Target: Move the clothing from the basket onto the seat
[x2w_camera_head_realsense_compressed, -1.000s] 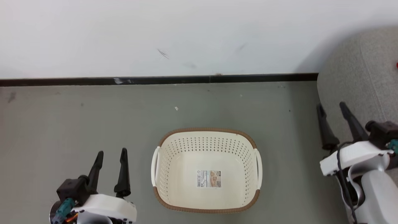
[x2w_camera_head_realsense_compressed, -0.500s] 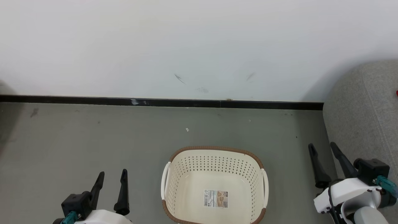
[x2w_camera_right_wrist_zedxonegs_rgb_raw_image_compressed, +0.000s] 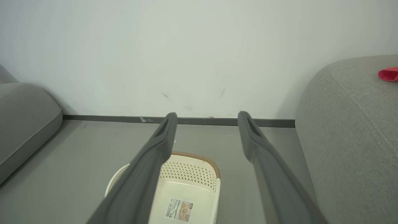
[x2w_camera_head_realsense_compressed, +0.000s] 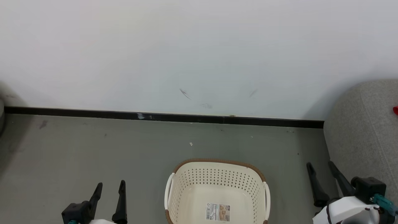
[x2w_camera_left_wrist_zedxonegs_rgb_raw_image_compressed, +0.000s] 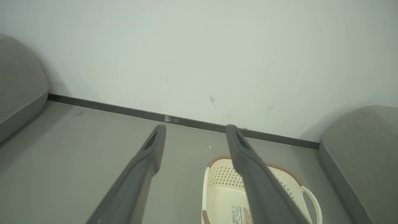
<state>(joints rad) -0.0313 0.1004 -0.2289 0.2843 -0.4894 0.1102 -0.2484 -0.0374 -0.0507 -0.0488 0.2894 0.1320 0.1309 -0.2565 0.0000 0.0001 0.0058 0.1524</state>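
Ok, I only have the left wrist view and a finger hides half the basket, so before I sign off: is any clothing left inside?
Observer: In the head view, the part of the basket floor that shows bears just a sticker, no red cloth.
Operator: Is any on the seat?
Observer: Yes, a bit of red clothing lies on top of the seat, at the right wrist view's far right edge.
Operator: And the right gripper?
Observer: The right gripper is open near the seat's edge, holding nothing.
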